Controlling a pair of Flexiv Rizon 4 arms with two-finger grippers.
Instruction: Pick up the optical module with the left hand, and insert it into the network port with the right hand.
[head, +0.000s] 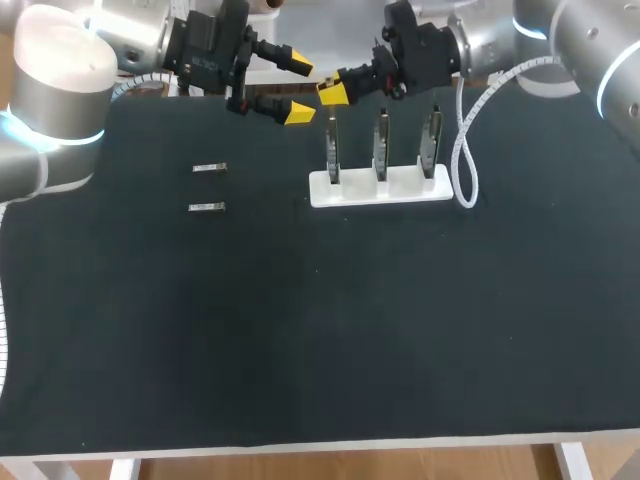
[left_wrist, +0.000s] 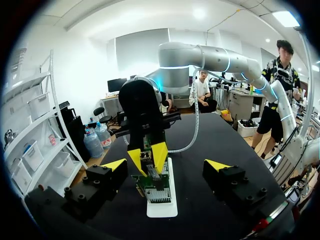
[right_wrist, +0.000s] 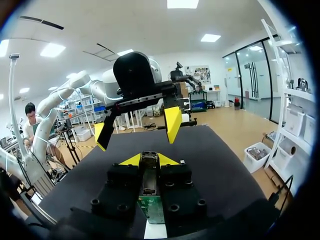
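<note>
Optical module (head: 205, 207) flat on the bench (head: 300, 330), second module (head: 209, 167) just behind, shown by the head view alone. Beyond, white rack (head: 380, 187) of three boards. Right tool (right_wrist: 149, 160) clamped on a metal piece (right_wrist: 148, 175) atop the leftmost board (head: 332, 150), clear only from the wrists. Left tool (head: 298, 90) spread wide alongside.

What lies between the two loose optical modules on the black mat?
Nothing but bare black mat. The head view shows the farther module and the nearer module lying apart, with no object in the gap.
</note>
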